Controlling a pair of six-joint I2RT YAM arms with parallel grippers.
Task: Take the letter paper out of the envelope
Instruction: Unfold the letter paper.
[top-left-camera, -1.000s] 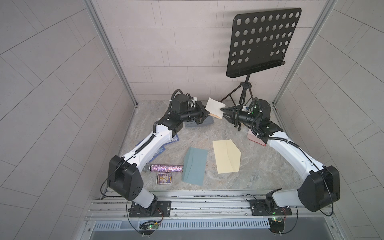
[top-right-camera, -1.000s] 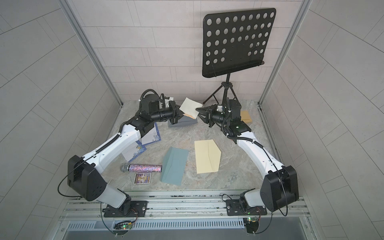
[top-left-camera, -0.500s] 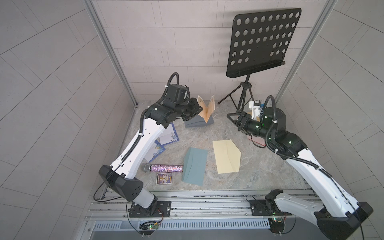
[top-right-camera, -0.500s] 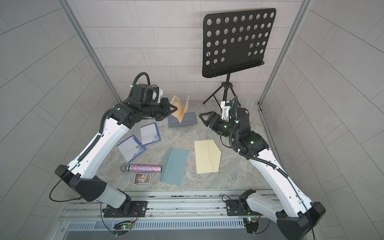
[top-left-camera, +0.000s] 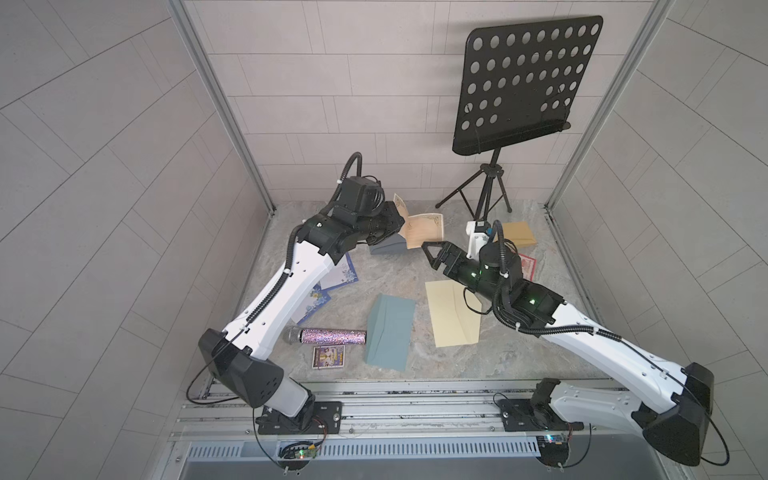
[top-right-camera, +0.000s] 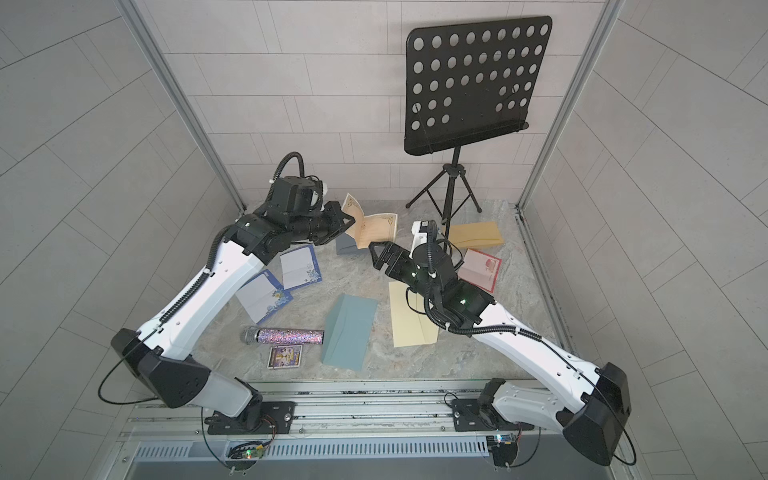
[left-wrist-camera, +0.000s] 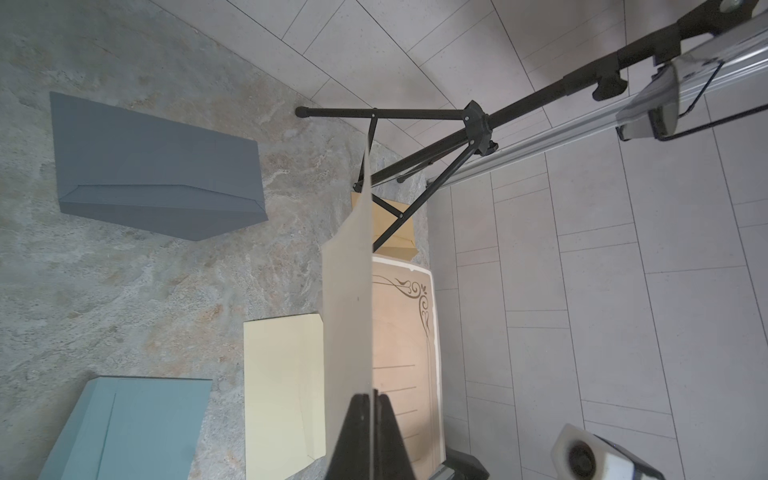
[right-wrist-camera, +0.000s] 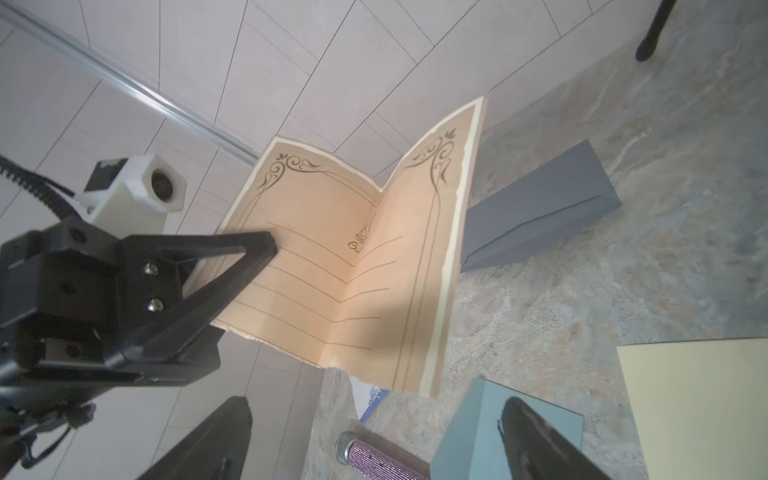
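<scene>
The letter paper (top-left-camera: 426, 228) (top-right-camera: 376, 227) is tan with dark scrollwork and ruled lines. It hangs in the air, fallen open like a book (right-wrist-camera: 332, 270). My left gripper (top-left-camera: 397, 222) (top-right-camera: 347, 222) (left-wrist-camera: 371, 399) is shut on one leaf's edge. The dark grey envelope (top-left-camera: 390, 247) (top-right-camera: 345, 246) (left-wrist-camera: 158, 166) (right-wrist-camera: 540, 216) lies flat on the table just below, apart from the paper. My right gripper (top-left-camera: 429, 249) (top-right-camera: 376, 251) (right-wrist-camera: 380, 415) stands open and holds nothing, just short of the paper's free leaf.
A teal envelope (top-left-camera: 390, 328), a cream envelope (top-left-camera: 451, 320) and a glittery microphone (top-left-camera: 328, 336) lie nearer the front. A music stand (top-left-camera: 490, 195) rises at the back right, with a brown envelope (top-left-camera: 517, 232) and a red card (top-left-camera: 527, 266) near it. Blue-bordered sheets (top-right-camera: 297, 268) lie at the left.
My right gripper has moved forward toward the paper, open and holding nothing. The left arm has lifted, and the paper has fallen open in its grip.
</scene>
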